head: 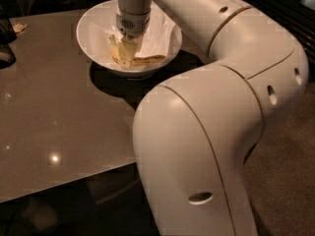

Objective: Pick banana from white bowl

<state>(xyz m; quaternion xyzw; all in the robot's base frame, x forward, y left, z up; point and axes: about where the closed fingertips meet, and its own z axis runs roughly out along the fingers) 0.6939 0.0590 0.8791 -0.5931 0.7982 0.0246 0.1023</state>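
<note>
The white bowl [91, 31] stands at the far middle of the brown table. The yellow banana [147, 60] lies inside it, curved along the near side, partly hidden by the gripper. My gripper [126, 50] reaches straight down into the bowl and sits right on the banana's left half. The arm's wrist [133, 14] stands upright above the bowl.
A white paper napkin [160, 31] lies inside the bowl's right side. A dark object [6, 38] stands at the table's left edge. My large white arm [221, 112] fills the right foreground. The table's front edge [64, 183] runs across the lower left.
</note>
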